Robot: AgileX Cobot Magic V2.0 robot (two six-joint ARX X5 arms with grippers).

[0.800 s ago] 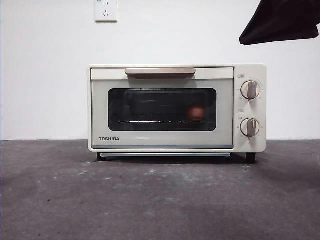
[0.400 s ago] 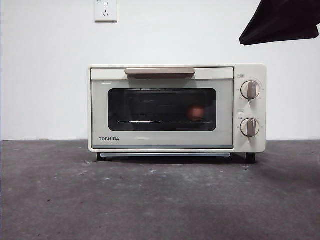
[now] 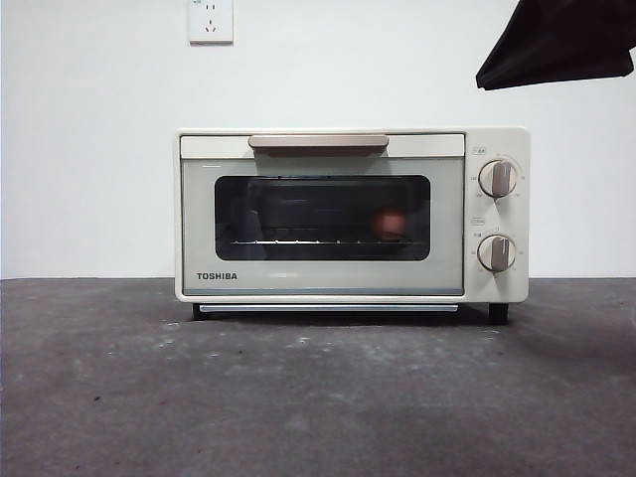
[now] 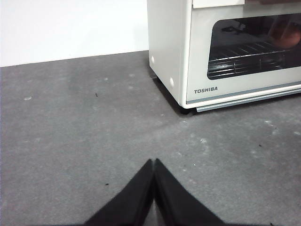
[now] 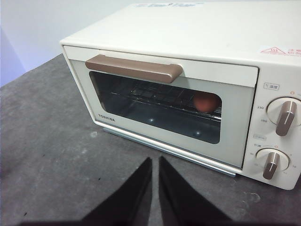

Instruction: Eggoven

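The cream TOSHIBA toaster oven [image 3: 199, 219] stands on the dark table with its door closed and its tan handle [image 3: 318, 142] at the top. The reddish-brown egg [image 3: 390, 224] lies on the rack inside, at the right behind the dark glass; it also shows in the right wrist view [image 5: 207, 101] and partly in the left wrist view [image 4: 284, 34]. My right gripper [image 5: 155, 162] is shut and empty, raised in front of the oven [image 5: 211, 33]; its arm is the black shape [image 3: 556, 45] at the top right. My left gripper [image 4: 154, 164] is shut and empty, low over the table, off the oven's [image 4: 169, 47] left front corner.
Two knobs [image 3: 496, 178] [image 3: 496, 252] sit on the oven's right panel. A white wall with a power socket [image 3: 211, 20] stands behind. The grey table [image 3: 318, 397] stretches in front of the oven.
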